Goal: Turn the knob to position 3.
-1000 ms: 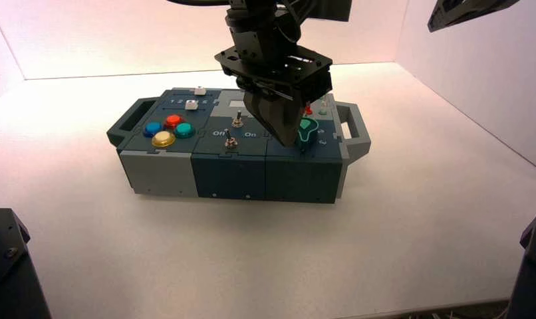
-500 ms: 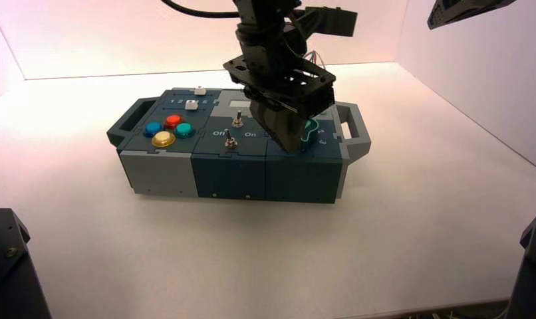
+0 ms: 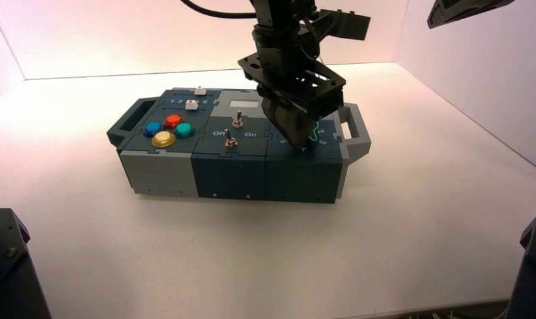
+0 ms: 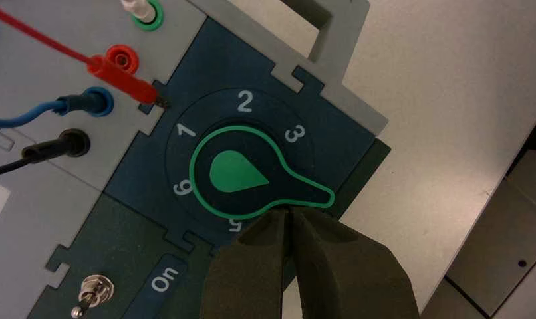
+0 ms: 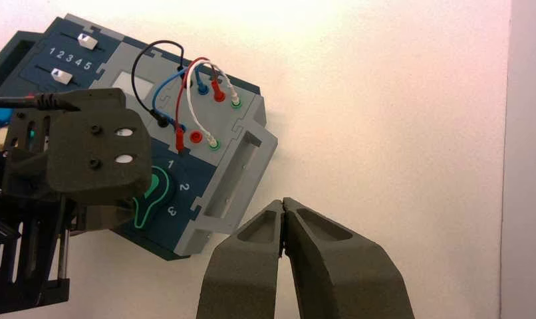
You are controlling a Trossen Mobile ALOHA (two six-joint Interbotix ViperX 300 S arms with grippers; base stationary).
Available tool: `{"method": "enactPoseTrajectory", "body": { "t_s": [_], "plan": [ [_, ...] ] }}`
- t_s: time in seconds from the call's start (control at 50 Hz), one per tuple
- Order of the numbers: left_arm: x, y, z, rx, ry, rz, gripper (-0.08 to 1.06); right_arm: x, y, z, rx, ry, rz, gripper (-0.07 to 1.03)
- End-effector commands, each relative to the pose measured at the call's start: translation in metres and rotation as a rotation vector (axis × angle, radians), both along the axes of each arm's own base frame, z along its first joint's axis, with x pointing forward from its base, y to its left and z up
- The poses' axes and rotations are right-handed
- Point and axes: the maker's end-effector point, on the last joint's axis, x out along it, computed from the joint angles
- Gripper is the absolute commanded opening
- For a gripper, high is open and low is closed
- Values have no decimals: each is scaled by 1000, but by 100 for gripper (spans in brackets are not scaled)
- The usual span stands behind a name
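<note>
The dark teardrop-shaped knob with a bright green rim is pointed past the white printed numeral 3, between it and the 5, so the turn is judged unfinished. Beside the knob's tip, the left gripper is closed on nothing; the right gripper, likewise closed and empty, is parked well apart from the knob.

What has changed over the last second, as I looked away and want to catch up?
The left tool moved toward the robot's right across the knob, and now shows by the knob's tip, fingers closed; I see no grip on it. The box and the push buttons stayed put, as did the right arm, parked at the robot's far right.
</note>
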Motion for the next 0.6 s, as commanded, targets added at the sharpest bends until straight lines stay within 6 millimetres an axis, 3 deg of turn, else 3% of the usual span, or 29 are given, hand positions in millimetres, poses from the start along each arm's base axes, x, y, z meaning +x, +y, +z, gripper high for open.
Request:
{"method": "enactPoseTrajectory", "body": {
  "t_s": [0.02,0.6],
  "plan": [
    [8,-11,15,-37,-30,-8,-3,4,2,6,6,-22,3,-2],
    [10,-15,22,-45,-30,-5,-3,3,1,4,3,-15,3,-2]
  ]
}}
